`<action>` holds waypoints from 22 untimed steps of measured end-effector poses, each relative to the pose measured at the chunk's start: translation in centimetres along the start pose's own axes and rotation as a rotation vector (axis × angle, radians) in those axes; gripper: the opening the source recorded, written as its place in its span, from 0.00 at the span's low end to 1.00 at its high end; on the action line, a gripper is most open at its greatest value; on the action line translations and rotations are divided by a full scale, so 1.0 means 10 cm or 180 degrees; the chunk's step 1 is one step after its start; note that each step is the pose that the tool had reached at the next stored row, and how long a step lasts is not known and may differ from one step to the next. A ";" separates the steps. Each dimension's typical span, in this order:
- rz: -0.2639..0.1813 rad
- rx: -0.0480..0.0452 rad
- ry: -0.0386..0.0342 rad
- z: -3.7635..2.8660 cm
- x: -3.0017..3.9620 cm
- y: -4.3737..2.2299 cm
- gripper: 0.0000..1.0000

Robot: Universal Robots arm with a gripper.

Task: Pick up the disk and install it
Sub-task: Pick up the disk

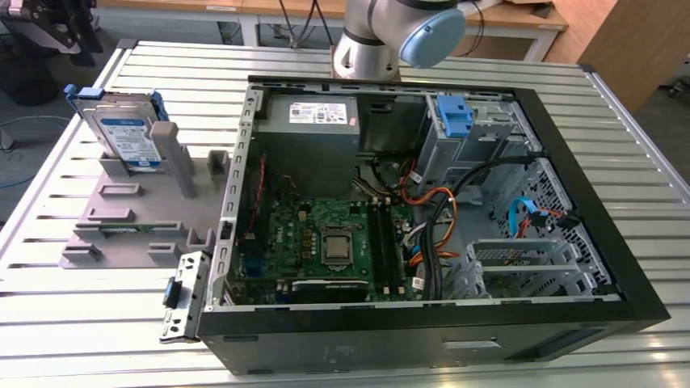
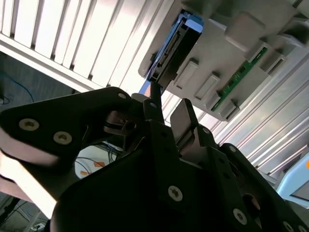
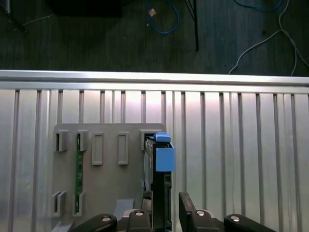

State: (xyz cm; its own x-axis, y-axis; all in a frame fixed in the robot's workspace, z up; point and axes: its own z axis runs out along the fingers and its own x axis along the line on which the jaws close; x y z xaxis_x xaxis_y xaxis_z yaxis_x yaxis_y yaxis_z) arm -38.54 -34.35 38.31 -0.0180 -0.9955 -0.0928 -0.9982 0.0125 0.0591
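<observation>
**Claw spread above the standing disk**

The claw (image 3: 165, 198) is spread apart and grips nothing. In both wrist views its two dark fingers (image 2: 155, 104) have a clear gap between them. In the first wrist view the near end of the disk (image 3: 161, 159) lines up with that gap. I cannot tell whether either finger touches it, or how high the claw is above it.

The disk (image 1: 121, 137) stands on edge in a grey holder (image 1: 129, 210) on the slatted metal counter (image 1: 108, 339). It is towards the exterior view's left, beside the open computer case (image 1: 377, 343) but outside it. Its blue caddy frames the silver drive, with the label facing the exterior camera. A thin green circuit strip (image 3: 78, 169) sits in another slot of the same holder (image 3: 106, 183), apart from the disk. The holder's other slots look bare.

Inside the case lie a green motherboard (image 1: 323, 234), a grey power supply box (image 1: 313, 129) at the far wall, a bare blue bracket (image 1: 457, 117) in the far corner bay, a tangle of cables (image 1: 442, 202) and a metal drive cage (image 1: 518, 263).

The arm (image 1: 389, 36) is cut off by the upper edge of the exterior view. In the second wrist view the claw's (image 2: 168, 99) black body covers much of the scene. Beyond it, the disk (image 2: 176, 41) is seen edge-on against the holder (image 2: 231, 43).
</observation>
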 end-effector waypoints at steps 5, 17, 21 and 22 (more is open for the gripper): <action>0.0000 -0.0001 0.0000 0.090 0.009 -0.012 0.35; 0.0000 -0.0004 0.0000 0.305 0.028 -0.049 0.35; 0.0000 -0.0005 0.0000 0.350 0.032 -0.052 0.35; 0.0001 -0.0005 0.0001 0.350 0.033 -0.052 0.35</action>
State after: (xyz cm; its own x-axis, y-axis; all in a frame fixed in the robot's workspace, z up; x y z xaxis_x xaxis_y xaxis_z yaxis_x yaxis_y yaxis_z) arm -38.23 -34.35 34.77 -0.0181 -0.9955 -0.0926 -0.9981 0.0125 0.0607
